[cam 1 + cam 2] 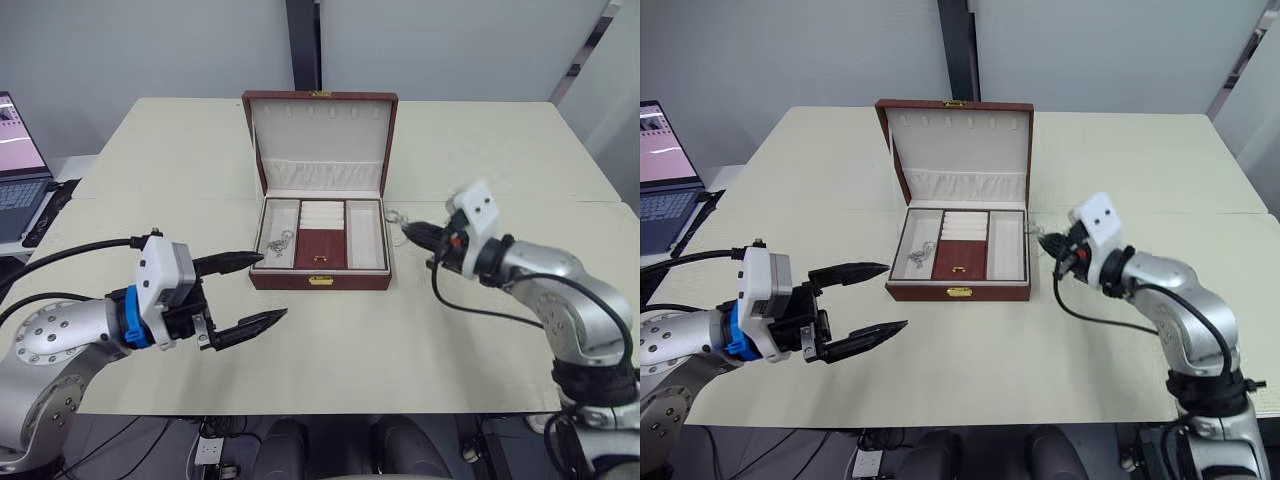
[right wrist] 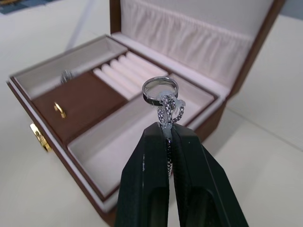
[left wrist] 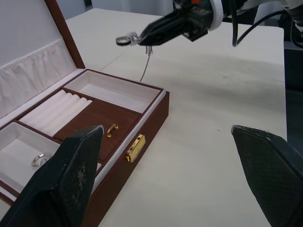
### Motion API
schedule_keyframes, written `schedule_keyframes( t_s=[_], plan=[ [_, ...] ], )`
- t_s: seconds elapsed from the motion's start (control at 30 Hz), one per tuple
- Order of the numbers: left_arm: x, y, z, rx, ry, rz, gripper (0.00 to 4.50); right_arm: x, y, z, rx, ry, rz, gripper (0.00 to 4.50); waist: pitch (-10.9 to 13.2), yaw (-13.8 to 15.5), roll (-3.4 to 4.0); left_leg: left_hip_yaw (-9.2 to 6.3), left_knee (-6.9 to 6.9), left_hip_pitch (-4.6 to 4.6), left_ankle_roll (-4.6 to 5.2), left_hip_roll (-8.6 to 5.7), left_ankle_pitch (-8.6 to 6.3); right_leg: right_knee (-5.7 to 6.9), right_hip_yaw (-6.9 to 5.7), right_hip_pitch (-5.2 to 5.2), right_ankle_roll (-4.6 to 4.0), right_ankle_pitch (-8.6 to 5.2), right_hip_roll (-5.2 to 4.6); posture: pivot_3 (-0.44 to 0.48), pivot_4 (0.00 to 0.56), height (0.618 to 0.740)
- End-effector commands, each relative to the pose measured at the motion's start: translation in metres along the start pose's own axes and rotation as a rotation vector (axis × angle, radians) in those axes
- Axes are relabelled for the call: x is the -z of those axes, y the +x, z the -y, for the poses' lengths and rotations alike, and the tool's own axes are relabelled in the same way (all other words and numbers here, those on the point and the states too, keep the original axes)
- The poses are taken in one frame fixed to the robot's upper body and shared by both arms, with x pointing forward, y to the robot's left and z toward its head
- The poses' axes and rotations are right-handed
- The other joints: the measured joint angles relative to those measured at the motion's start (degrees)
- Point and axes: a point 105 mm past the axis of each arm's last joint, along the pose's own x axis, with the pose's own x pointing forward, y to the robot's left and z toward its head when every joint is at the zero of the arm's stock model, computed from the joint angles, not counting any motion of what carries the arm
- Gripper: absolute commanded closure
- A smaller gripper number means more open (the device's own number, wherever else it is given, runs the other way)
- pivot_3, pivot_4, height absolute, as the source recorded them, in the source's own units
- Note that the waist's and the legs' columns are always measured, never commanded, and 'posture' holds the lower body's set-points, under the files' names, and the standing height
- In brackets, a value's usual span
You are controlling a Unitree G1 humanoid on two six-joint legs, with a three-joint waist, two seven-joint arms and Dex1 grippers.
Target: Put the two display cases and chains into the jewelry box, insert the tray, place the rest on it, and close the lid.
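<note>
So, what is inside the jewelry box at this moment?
The tray sits inside the jewelry box, with a chain in its left compartment; the right compartment looks empty. Anything under the tray is covered, so the display cases cannot be confirmed.

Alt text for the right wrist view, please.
The right claw, shut on a silver chain with a ring, holds it above the open jewelry box, where the tray already sits.

Bright even indoor light, soft shadows, wrist views' near fingers perhaps slightly blurred
</note>
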Motion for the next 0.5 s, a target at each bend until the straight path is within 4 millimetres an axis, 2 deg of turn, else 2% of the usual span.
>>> schedule_keyframes(
  t_s=[0.03, 0.27, 0.5],
  plan=[
    [-0.007, -0.002, -0.003, -0.027, 0.022, 0.031, 0.00, -0.018, 0.009, 0.000, -0.018, -0.013, 0.040, 4.46, 0.00, -0.01, 0.00, 0.00, 0.00, 0.00, 0.00, 0.00, 0.00, -0.01, 0.00, 0.00, 0.00, 0.00, 0.00, 0.000, 0.150, 0.740],
    [-0.012, 0.001, -0.008, -0.056, 0.014, 0.069, 0.00, -0.025, 0.024, -0.005, -0.054, -0.015, 0.050, 4.46, 0.00, 0.03, 0.00, 0.01, 0.01, -0.03, 0.00, -0.02, 0.00, 0.00, 0.00, -0.03, 0.00, 0.00, -0.03, 0.000, 0.150, 0.740],
    [-0.011, 0.006, -0.007, -0.039, 0.006, 0.068, 0.00, -0.004, 0.042, -0.006, -0.052, 0.037, -0.004, 4.46, 0.00, -0.02, 0.00, 0.04, 0.00, -0.04, 0.00, -0.01, 0.00, 0.03, 0.01, -0.08, 0.00, 0.00, -0.03, 0.000, 0.150, 0.740]
  ],
)
